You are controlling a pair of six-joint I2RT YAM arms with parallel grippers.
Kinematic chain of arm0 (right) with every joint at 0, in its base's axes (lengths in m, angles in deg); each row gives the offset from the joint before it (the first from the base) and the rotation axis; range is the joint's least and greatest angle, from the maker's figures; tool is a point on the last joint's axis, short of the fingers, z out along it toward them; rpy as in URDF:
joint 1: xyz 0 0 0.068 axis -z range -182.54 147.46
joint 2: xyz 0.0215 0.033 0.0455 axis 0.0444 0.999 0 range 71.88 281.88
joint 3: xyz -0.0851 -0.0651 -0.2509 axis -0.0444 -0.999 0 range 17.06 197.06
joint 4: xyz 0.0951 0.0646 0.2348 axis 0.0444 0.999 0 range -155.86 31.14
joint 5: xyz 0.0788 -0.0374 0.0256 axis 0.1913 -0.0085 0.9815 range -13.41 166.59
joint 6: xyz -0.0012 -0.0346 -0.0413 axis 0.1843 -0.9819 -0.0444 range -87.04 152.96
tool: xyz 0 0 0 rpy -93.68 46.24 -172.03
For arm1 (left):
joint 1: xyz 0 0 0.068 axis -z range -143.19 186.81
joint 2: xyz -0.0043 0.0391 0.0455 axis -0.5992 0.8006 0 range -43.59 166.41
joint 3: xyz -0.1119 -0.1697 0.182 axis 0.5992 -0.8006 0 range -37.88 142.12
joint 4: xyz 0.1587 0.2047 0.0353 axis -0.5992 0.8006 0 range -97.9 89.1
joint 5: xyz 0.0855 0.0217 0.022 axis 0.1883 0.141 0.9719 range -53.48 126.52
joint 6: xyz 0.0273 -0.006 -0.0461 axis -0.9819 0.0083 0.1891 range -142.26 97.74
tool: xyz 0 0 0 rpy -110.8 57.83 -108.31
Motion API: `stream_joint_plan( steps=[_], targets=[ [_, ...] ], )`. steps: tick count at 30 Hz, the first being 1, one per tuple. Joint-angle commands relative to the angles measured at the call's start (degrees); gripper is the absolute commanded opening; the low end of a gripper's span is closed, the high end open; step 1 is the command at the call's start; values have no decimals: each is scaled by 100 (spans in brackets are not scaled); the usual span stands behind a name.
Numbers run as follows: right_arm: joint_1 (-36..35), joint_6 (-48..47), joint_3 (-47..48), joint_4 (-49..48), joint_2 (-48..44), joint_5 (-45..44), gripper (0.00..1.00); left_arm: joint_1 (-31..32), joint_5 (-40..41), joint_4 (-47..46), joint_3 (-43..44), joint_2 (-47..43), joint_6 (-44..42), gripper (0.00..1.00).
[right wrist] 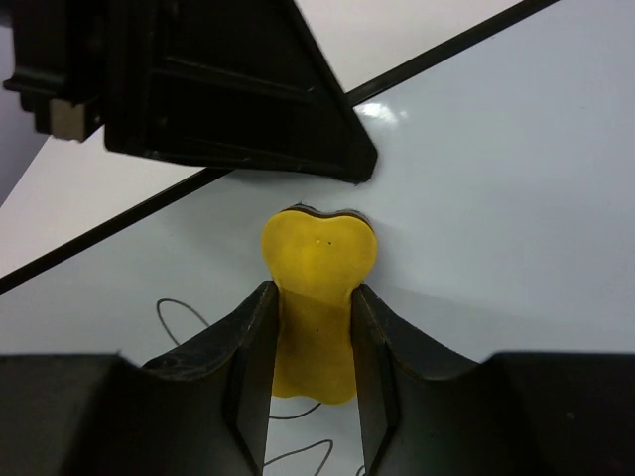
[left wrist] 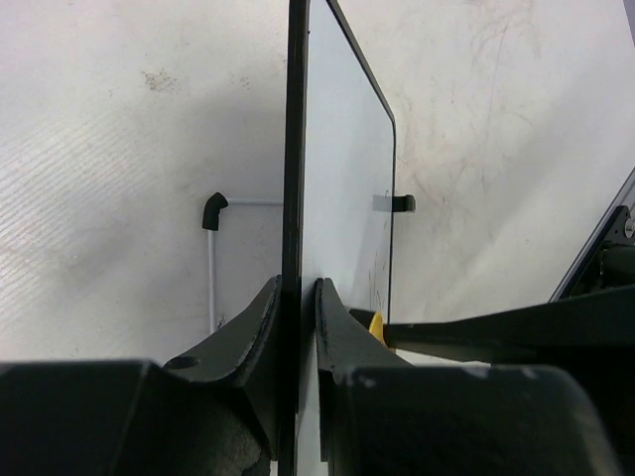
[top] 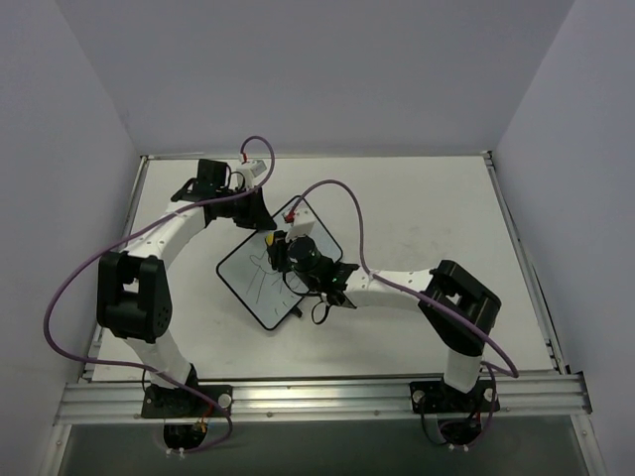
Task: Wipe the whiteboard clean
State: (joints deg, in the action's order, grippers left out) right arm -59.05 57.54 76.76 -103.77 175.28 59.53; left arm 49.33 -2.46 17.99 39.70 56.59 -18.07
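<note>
White whiteboard with thin black frame, rounded corners and a small black foot on one long edge. Marked with thin dark scribbles, loops and lines only, not readable as words. Set askew near the middle of the table, between the two arms. Pinched at its far edge by the left gripper, jaws nearly together on the frame. Touched on its face by a yellow eraser, clamped tight in the right gripper.
</note>
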Motion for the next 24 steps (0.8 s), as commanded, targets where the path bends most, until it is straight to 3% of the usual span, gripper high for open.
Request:
stream_joint_plan(
  steps=[1,15,24],
  targets=[
    [-185,108,59,161,146,299,0,260,453,-277,-68,-69,-243,2],
    [-808,-85,419,319,295,353,0,304,532,-269,-50,-60,-252,2],
    [-704,-76,411,653,419,-69,0,340,576,-233,-41,-51,-287,2]
  ],
)
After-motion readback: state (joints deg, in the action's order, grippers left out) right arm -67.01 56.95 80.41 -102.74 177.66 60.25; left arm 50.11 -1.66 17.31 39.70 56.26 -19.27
